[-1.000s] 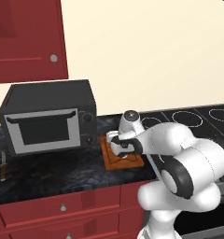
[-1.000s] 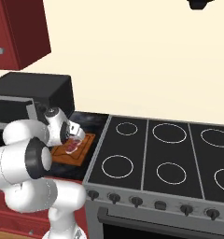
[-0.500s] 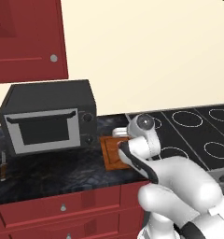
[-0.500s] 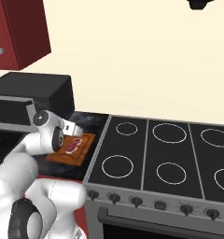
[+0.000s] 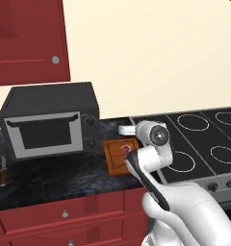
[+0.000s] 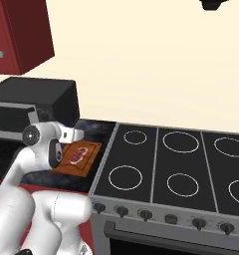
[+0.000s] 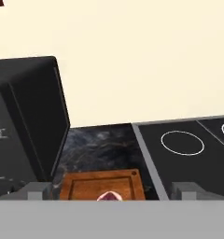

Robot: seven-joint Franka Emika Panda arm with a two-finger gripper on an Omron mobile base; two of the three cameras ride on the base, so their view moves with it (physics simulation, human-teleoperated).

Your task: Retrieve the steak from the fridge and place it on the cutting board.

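The steak (image 5: 125, 151) (image 6: 77, 155), a dark red chunk with pale marbling, lies on the brown wooden cutting board (image 5: 115, 162) (image 6: 89, 162) between the toaster oven and the stove. In the hand view the steak (image 7: 111, 196) peeks up at the bottom edge, on the near part of the cutting board (image 7: 86, 183). My gripper (image 7: 112, 192) is open, its two tips far apart, lifted above and just short of the board, with nothing in it. The hand (image 5: 127, 129) (image 6: 71, 133) hovers by the board's near edge. The fridge is out of view.
A black toaster oven (image 5: 50, 120) (image 6: 37, 102) (image 7: 25, 126) stands close to the board's left. The black cooktop (image 5: 204, 139) (image 6: 176, 164) borders its right. Red wall cabinets (image 5: 26, 38) hang above, red drawers (image 5: 64, 211) below. A small dark utensil (image 5: 2, 170) lies far left.
The arm has folded back and the hand has risen from the board. The steak stays lying on the board, free of the fingers.
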